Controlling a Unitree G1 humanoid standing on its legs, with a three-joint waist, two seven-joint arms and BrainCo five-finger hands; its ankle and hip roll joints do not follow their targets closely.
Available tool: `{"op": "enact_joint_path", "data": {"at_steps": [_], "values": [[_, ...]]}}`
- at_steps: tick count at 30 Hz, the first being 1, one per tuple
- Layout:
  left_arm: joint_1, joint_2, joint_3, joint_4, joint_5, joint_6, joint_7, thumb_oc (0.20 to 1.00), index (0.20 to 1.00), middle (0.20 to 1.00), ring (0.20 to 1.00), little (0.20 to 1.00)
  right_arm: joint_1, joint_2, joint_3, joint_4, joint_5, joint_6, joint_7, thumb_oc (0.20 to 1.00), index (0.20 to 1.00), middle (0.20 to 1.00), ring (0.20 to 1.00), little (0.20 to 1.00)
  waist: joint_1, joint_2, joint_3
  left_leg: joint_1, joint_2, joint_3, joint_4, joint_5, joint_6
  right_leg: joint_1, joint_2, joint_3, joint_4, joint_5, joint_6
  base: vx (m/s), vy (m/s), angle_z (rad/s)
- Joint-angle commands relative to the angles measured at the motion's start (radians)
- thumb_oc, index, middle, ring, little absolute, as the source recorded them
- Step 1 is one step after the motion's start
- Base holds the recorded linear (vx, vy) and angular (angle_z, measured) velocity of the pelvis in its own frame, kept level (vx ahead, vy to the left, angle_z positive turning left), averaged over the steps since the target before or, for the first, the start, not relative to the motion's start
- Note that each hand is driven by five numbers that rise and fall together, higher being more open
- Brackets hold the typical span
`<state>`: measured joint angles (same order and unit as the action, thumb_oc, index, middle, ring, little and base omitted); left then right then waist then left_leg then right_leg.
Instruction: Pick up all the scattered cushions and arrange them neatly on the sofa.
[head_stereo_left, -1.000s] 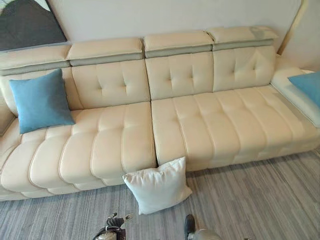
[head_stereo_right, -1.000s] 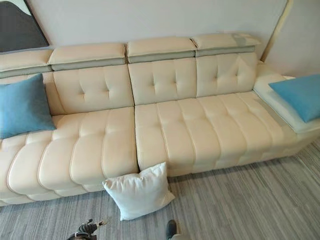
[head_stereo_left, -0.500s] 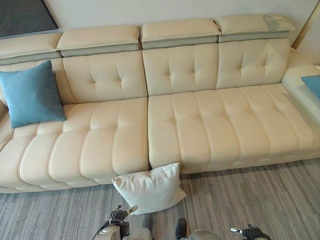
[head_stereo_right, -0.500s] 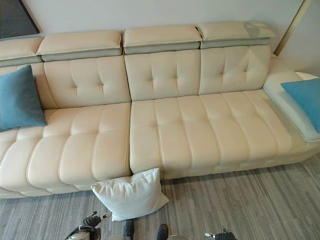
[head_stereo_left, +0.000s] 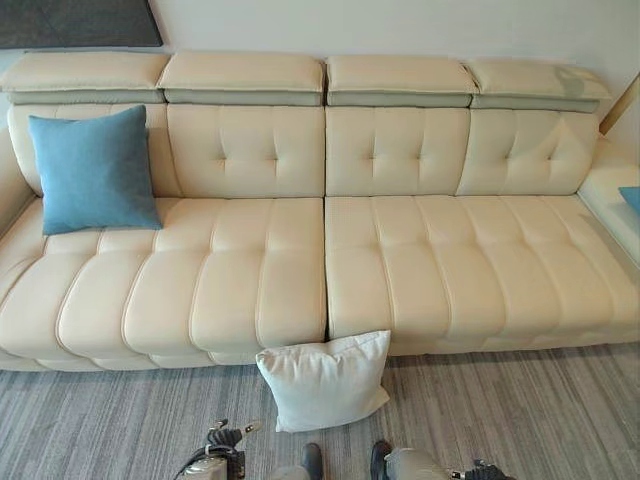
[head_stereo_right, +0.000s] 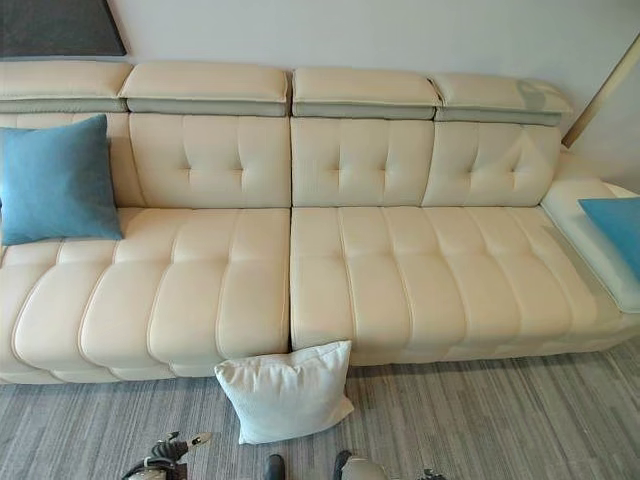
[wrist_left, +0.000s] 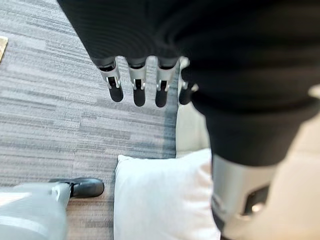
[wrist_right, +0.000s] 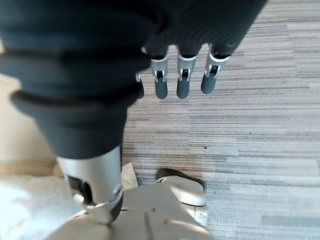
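A white cushion (head_stereo_left: 325, 380) stands on the grey floor, leaning against the front of the cream sofa (head_stereo_left: 420, 260) near its middle. One blue cushion (head_stereo_left: 93, 170) leans upright against the sofa's back at the left end. Another blue cushion (head_stereo_right: 612, 222) lies on the sofa's right end section. My left hand (head_stereo_left: 218, 448) hangs low in front of the white cushion, a little to its left. Its fingers (wrist_left: 139, 87) are straight and hold nothing, with the white cushion (wrist_left: 160, 200) just past them. My right hand (wrist_right: 182, 82) hangs over the floor, open and empty.
Grey striped carpet (head_stereo_left: 520, 410) runs along the sofa's front. A dark picture (head_stereo_left: 80, 20) hangs on the wall above the sofa's left end. A slanted wooden pole (head_stereo_right: 605, 90) stands by the sofa's right end.
The whole picture has shifted, so the camera moved; the sofa now sits level in view. The cushions lie where they were. Both hands stay low at the bottom edge.
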<state>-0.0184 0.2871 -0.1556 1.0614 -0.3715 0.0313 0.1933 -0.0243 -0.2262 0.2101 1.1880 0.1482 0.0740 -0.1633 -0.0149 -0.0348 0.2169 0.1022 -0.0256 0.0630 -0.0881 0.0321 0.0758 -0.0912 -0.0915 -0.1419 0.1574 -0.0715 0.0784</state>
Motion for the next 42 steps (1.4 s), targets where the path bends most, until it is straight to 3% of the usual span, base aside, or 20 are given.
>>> {"op": "enact_joint_path", "data": {"at_steps": [1, 7, 11, 15, 16, 19, 21, 25, 29, 35, 37, 42], "values": [[-0.06, 0.011, 0.019, 0.013, 0.029, -0.023, -0.006, 1.0, 1.0, 1.0, 1.0, 1.0, -0.056, -0.035, 0.025, -0.001, -0.022, -0.005, -0.018, 1.0, 1.0, 1.0, 1.0, 1.0, 0.015, -0.012, 0.033, 0.032, 0.01, 0.022, 0.001, -0.091, -0.075, 0.071, 0.013, 0.013, -0.186, 0.077, 0.026, 0.11, -0.042, -0.01], [-0.097, 0.026, 0.003, 0.029, 0.063, -0.017, 0.014, 1.0, 1.0, 1.0, 1.0, 1.0, -0.105, -0.075, 0.035, -0.051, -0.03, -0.01, -0.042, 1.0, 1.0, 1.0, 1.0, 1.0, 0.007, -0.013, 0.045, 0.005, 0.023, 0.024, 0.001, -0.084, -0.085, 0.082, 0.018, -0.008, -0.217, 0.081, 0.016, 0.07, -0.092, 0.04], [-0.193, 0.048, -0.023, 0.022, 0.042, -0.033, 0.059, 1.0, 1.0, 1.0, 1.0, 1.0, -0.179, -0.094, 0.039, -0.105, 0.021, -0.026, -0.073, 1.0, 1.0, 1.0, 1.0, 1.0, -0.001, 0.001, 0.116, -0.094, 0.03, 0.013, 0.003, -0.044, -0.085, -0.032, 0.014, -0.006, -0.168, 0.08, 0.005, -0.15, -0.065, 0.05], [-0.313, 0.089, -0.07, 0.01, 0.07, -0.045, 0.114, 1.0, 1.0, 1.0, 1.0, 1.0, -0.281, -0.116, 0.033, -0.184, 0.104, -0.053, -0.111, 1.0, 1.0, 1.0, 1.0, 1.0, -0.016, 0.014, 0.18, -0.303, 0.017, 0.003, 0.163, -0.065, -0.082, -0.207, -0.007, -0.001, -0.043, 0.065, -0.008, -0.14, -0.042, 0.1], [-0.313, 0.089, -0.07, 0.01, 0.07, -0.045, 0.114, 1.0, 1.0, 1.0, 1.0, 1.0, -0.281, -0.116, 0.033, -0.184, 0.104, -0.053, -0.111, 1.0, 1.0, 1.0, 1.0, 1.0, -0.016, 0.014, 0.176, -0.309, 0.016, 0.003, 0.165, -0.065, -0.081, -0.212, -0.008, 0.0, -0.042, 0.066, -0.008, -0.09, -0.022, 0.11], [-0.408, 0.161, -0.064, 0.007, 0.063, -0.046, 0.168, 1.0, 1.0, 1.0, 1.0, 1.0, -0.385, -0.162, 0.02, -0.283, 0.198, -0.094, -0.152, 1.0, 1.0, 1.0, 1.0, 1.0, -0.026, 0.023, 0.191, -0.494, 0.007, -0.007, 0.288, -0.087, -0.089, -0.382, -0.014, 0.017, 0.065, 0.036, -0.018, -0.06, -0.046, 0.1], [-0.43, 0.168, -0.056, 0.026, 0.048, -0.048, 0.181, 1.0, 1.0, 1.0, 1.0, 1.0, -0.419, -0.167, 0.02, -0.285, 0.216, -0.099, -0.162, 1.0, 1.0, 1.0, 1.0, 1.0, -0.027, 0.024, 0.192, -0.54, 0.007, -0.009, 0.319, -0.093, -0.091, -0.422, -0.016, 0.018, 0.093, 0.029, -0.02, -0.03, -0.027, 0.04], [-0.525, 0.208, -0.033, 0.093, -0.059, -0.054, 0.212, 1.0, 1.0, 1.0, 1.0, 1.0, -0.597, -0.192, 0.039, -0.322, 0.293, -0.133, -0.212, 1.0, 1.0, 1.0, 1.0, 1.0, -0.03, 0.037, 0.256, -0.694, 0.012, -0.003, 0.429, -0.116, -0.095, -0.568, -0.027, 0.027, 0.199, 0.004, -0.027, -0.02, 0.002, 0.03], [-0.577, 0.235, -0.044, 0.09, -0.077, -0.063, 0.229, 1.0, 1.0, 1.0, 1.0, 1.0, -0.718, -0.186, 0.076, -0.333, 0.313, -0.146, -0.236, 1.0, 1.0, 1.0, 1.0, 1.0, -0.027, 0.047, 0.295, -0.817, 0.011, -0.004, 0.494, -0.128, -0.093, -0.69, -0.036, 0.035, 0.272, -0.016, -0.034, 0.03, 0.025, 0.07], [-0.68, 0.289, -0.049, 0.112, -0.087, -0.062, 0.264, 1.0, 1.0, 1.0, 1.0, 1.0, -0.861, -0.167, 0.135, -0.319, 0.306, -0.149, -0.261, 1.0, 1.0, 1.0, 1.0, 1.0, -0.021, 0.035, 0.299, -0.973, 0.016, -0.005, 0.563, -0.143, -0.091, -0.833, -0.045, 0.037, 0.33, -0.021, -0.031, 0.05, 0.017, 0.08], [-0.761, 0.317, -0.086, 0.117, -0.058, -0.058, 0.299, 1.0, 1.0, 1.0, 1.0, 1.0, -0.925, -0.124, 0.173, -0.321, 0.326, -0.166, -0.278, 1.0, 1.0, 1.0, 1.0, 1.0, -0.02, 0.016, 0.303, -1.086, 0.019, -0.009, 0.614, -0.151, -0.088, -0.943, -0.05, 0.042, 0.366, -0.017, -0.028, 0.07, 0.038, 0.01], [-0.869, 0.337, -0.146, 0.088, 0.003, -0.062, 0.376, 1.0, 1.0, 1.0, 1.0, 1.0, -0.969, -0.106, 0.195, -0.313, 0.335, -0.193, -0.305, 1.0, 1.0, 1.0, 1.0, 1.0, -0.03, 0.002, 0.294, -1.223, 0.01, -0.008, 0.695, -0.169, -0.086, -1.078, -0.053, 0.049, 0.431, -0.018, -0.023, 0.05, 0.041, -0.01]]}}
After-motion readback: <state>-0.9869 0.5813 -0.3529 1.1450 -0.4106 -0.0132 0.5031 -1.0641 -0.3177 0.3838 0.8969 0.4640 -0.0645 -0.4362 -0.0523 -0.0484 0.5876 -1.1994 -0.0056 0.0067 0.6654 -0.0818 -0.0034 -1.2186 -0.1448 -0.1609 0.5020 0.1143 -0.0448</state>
